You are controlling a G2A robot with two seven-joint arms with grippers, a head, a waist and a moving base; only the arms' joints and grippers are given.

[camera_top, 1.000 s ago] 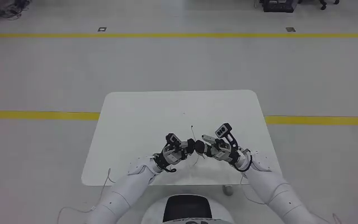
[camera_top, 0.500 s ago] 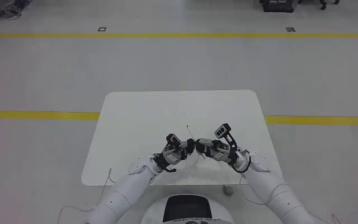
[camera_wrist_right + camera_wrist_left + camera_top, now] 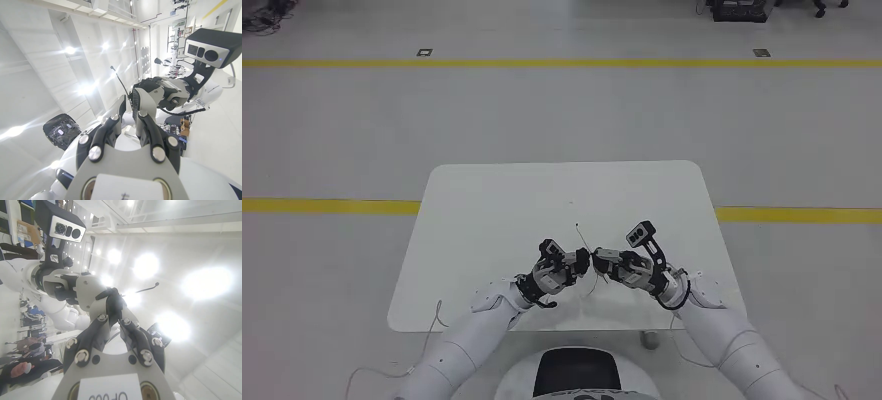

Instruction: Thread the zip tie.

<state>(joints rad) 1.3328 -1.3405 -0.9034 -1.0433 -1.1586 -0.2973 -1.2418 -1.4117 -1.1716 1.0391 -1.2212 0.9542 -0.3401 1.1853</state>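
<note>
1. Black plastic, thin and long: the zip tie [image 3: 121, 81] stands up between your two grippers, above the near part of the white table [image 3: 542, 200].
2. Your left gripper [image 3: 115, 313] is pinched on it; whether your right gripper [image 3: 129, 103] grips it, I cannot tell.
3. Threading seems not yet done. I think you must next guide the tail exactly into the head slot.

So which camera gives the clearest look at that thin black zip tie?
The right wrist view: the zip tie stands dark against a pale background, head and strap both clear. The left wrist view shows it partly lost in glare. In the top view it is only a hairline.
</note>
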